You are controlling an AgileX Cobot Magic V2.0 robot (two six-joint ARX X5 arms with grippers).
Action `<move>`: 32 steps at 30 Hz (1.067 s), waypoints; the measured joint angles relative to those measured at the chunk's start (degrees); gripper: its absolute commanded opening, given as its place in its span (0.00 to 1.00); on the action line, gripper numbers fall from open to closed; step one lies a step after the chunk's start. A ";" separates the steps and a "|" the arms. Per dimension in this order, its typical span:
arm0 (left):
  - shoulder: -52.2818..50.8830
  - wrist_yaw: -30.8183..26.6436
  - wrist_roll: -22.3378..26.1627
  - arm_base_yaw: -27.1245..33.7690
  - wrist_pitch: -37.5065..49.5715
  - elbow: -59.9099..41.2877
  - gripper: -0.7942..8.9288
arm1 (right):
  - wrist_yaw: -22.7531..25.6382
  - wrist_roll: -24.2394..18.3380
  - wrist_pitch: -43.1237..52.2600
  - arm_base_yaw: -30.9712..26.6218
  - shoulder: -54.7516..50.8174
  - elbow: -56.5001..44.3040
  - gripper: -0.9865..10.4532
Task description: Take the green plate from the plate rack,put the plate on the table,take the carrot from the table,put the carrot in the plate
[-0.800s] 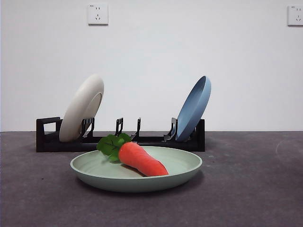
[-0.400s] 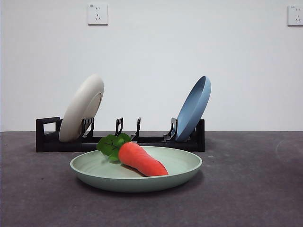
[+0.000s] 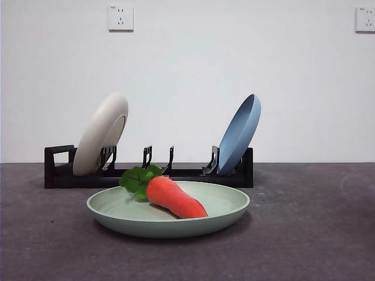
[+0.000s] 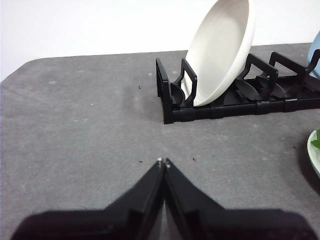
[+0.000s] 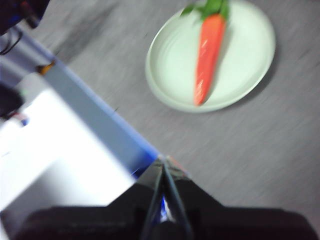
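Note:
The green plate (image 3: 169,219) lies flat on the table (image 3: 304,234) in front of the plate rack (image 3: 149,172). The carrot (image 3: 174,198) rests inside it, leafy top toward the rack. The right wrist view shows the same green plate (image 5: 240,75) and carrot (image 5: 206,55) from above and far off, blurred. My right gripper (image 5: 163,161) is shut and empty, high over the table's edge. My left gripper (image 4: 163,161) is shut and empty, low over bare table short of the plate rack (image 4: 240,95). Neither arm shows in the front view.
A cream plate (image 3: 101,133) leans in the rack's left slots and a blue plate (image 3: 240,133) in its right slots. The cream plate (image 4: 220,50) stands in the upper right of the left wrist view. A blue-edged table border (image 5: 95,120) and white floor lie under the right gripper.

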 measured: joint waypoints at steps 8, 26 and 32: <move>0.00 -0.04 0.00 0.00 0.00 0.00 0.08 | -3.54 -8.50 19.43 -15.41 -9.66 -6.58 0.09; 0.00 -0.04 0.00 0.04 0.00 0.00 0.08 | -2.23 -9.01 48.33 -36.83 -38.07 -48.37 0.09; 0.00 -0.04 0.00 0.04 0.00 0.00 0.08 | -1.36 -6.38 45.86 -36.83 -41.86 -52.72 0.09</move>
